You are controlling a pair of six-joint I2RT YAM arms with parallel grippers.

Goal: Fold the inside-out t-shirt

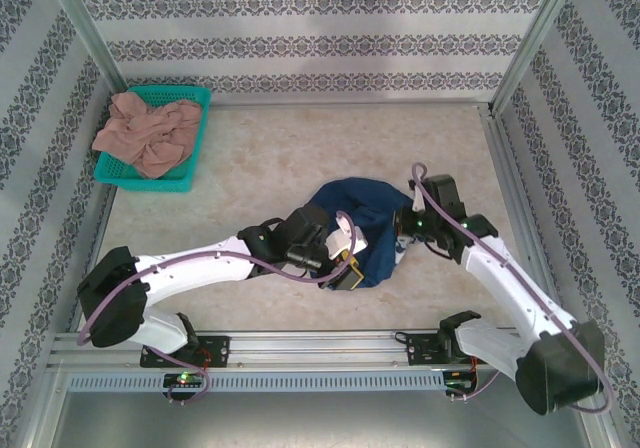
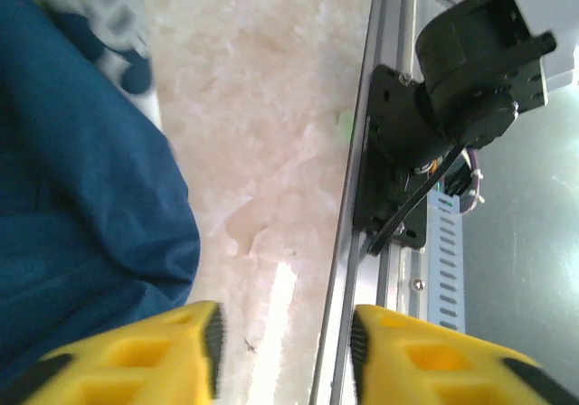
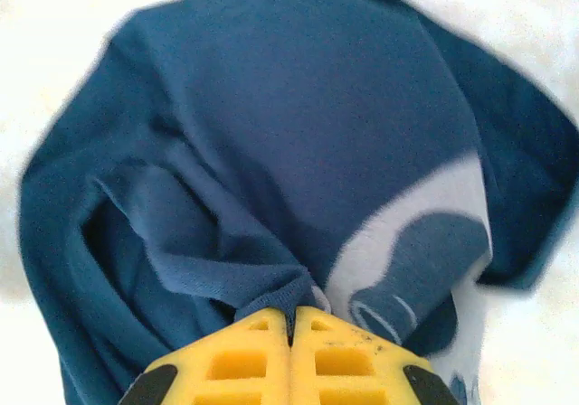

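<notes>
With your right gripper (image 3: 291,315) pinched shut on a fold of the bunched t-shirt (image 3: 298,107) and your left gripper (image 2: 285,337) parted, empty, take an opposite edge and spread evenly.

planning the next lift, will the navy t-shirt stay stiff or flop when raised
Likely floppy: the navy t-shirt lies crumpled in soft folds. Pinched at one edge by the right gripper, it would probably drape.
</notes>
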